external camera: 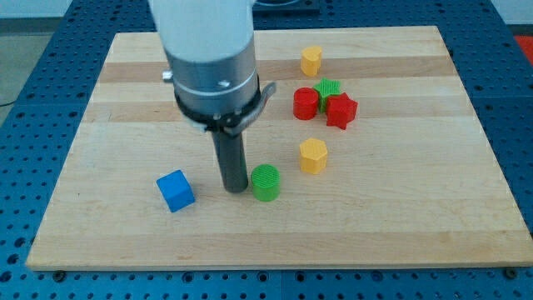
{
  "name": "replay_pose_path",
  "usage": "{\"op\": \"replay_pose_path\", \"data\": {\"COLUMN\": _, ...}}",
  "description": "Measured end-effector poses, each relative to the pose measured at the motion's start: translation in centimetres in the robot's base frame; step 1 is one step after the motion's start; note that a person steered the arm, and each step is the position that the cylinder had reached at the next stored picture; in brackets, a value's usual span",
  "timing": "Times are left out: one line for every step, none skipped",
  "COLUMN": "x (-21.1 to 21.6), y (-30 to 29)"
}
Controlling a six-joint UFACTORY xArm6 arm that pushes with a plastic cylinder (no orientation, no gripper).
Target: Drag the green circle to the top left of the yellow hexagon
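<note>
The green circle [266, 182] stands on the wooden board [125, 100], below and to the left of the yellow hexagon [313, 156]. My tip [235, 189] rests on the board just left of the green circle, close to it or touching its left side. The yellow hexagon lies to the right of the board's middle.
A blue cube [176, 191] lies to the left of my tip. A red cylinder [306, 103], a green block [329, 89] and a red star [341, 111] cluster above the hexagon. A second yellow block [311, 60] sits near the top edge.
</note>
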State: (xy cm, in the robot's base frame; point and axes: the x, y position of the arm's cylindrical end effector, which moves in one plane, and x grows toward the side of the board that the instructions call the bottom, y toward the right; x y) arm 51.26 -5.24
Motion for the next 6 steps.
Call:
{"op": "replay_pose_path", "data": {"x": 3.1, "y": -1.7}}
{"op": "replay_pose_path", "data": {"x": 6.1, "y": 0.4}}
{"op": "replay_pose_path", "data": {"x": 2.4, "y": 2.9}}
{"op": "replay_pose_path", "data": {"x": -1.2, "y": 2.9}}
{"op": "replay_pose_path", "data": {"x": -4.8, "y": 3.4}}
{"op": "replay_pose_path", "data": {"x": -7.8, "y": 4.8}}
